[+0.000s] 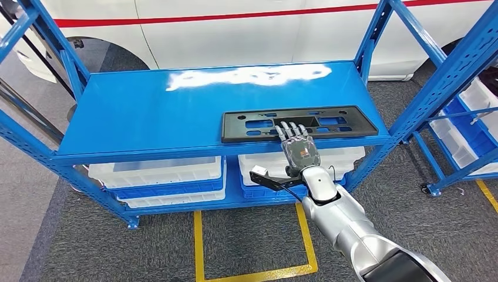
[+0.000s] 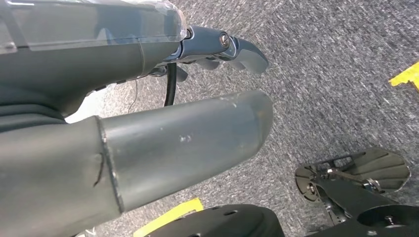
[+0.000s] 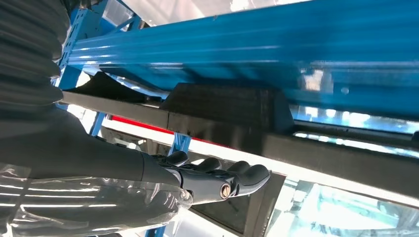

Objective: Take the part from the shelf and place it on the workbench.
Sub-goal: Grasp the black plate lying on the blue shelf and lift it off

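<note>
A flat black part (image 1: 329,120) with several cut-outs lies on the blue shelf (image 1: 158,111), along its front edge on the right. My right hand (image 1: 298,150) reaches up from below, its fingers (image 1: 289,130) stretched out flat on the part's near edge. In the right wrist view the dark fingers (image 3: 232,180) lie along the part (image 3: 222,106) without closing round it. My left hand (image 2: 188,138) hangs over grey carpet, fingers apart and holding nothing.
White bins (image 1: 158,173) sit on the lower shelf level under the part. A second blue rack (image 1: 464,88) with white bins (image 1: 470,129) stands to the right. A white vehicle (image 1: 235,23) is behind the shelf. Yellow tape (image 1: 252,273) marks the carpet.
</note>
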{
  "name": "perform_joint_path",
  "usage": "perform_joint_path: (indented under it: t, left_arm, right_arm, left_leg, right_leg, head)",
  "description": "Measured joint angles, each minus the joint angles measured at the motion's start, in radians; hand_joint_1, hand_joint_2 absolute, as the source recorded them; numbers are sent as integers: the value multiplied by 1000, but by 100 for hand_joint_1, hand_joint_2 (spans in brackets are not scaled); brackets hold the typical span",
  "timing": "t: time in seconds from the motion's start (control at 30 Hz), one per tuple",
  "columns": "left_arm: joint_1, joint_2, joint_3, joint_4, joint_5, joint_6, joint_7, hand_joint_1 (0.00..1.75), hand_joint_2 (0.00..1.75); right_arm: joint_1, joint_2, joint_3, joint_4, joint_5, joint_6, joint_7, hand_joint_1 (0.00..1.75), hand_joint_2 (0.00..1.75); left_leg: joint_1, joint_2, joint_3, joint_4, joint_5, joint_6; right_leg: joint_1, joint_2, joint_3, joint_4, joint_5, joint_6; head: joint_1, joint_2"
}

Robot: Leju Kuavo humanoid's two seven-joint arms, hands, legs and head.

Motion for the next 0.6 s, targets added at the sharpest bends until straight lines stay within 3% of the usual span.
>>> perform_joint_path:
  t: [0.13,0.23,0.3,0.37,0.4,0.43,0.47,0.53,0.6]
  left_arm:
    - [0,0,4,0,-6,4,1,0,0]
    - [0,0,6,0,-6,4,1,0,0]
    - [-1,-1,7,0,-7,5,1,0,0]
    - [-2,-1,7,0,-9,5,0,0,0]
    - [-1,-1,7,0,-10,5,0,0,0]
    - [0,-1,7,0,-10,5,-1,0,0]
    - [1,-1,7,0,-11,5,-1,0,0]
    - [2,-1,7,0,-14,5,-1,0,0]
    - [1,0,8,0,-17,5,-1,0,0]
  right_arm:
    - [-3,3,0,-2,-8,-6,3,0,175]
    - [-7,6,0,-5,-9,-7,3,0,175]
    - [-12,6,0,-6,-9,-9,4,0,175]
    - [-13,6,0,-6,-9,-11,4,0,175]
    - [-11,5,0,-5,-10,-11,4,0,175]
    - [-10,5,0,-5,-10,-11,4,0,175]
    - [-9,4,0,-5,-10,-11,4,0,175]
    - [-11,4,0,-5,-10,-10,4,0,175]
    - [-13,3,0,-5,-11,-9,4,0,175]
  left_leg:
    - [-3,0,-1,1,-2,3]
    - [6,2,10,-15,1,10]
    - [14,5,20,-27,1,17]
    - [15,5,24,-28,-3,20]
    - [16,5,27,-27,-6,19]
    - [18,5,30,-24,-10,16]
    - [22,4,36,-21,-16,11]
    - [28,2,47,-12,-32,-3]
    - [28,1,51,-4,-45,-20]
  right_leg:
    - [-4,0,1,-2,0,2]
    - [-2,-1,-2,8,-10,9]
    - [-3,-3,-44,91,-49,15]
    - [-9,-3,-124,226,-95,21]
    - [-13,-4,-156,270,-98,24]
    - [-18,-4,-173,280,-82,28]
    - [-23,-5,-169,251,-46,31]
    - [-30,-6,-125,129,37,40]
    - [-27,-6,-91,47,61,36]
  head:
    - [0,0]
    - [0,0]
    - [1,0]
    - [1,0]
    - [1,0]
    - [1,0]
    - [1,0]
    - [2,0]
    - [3,0]
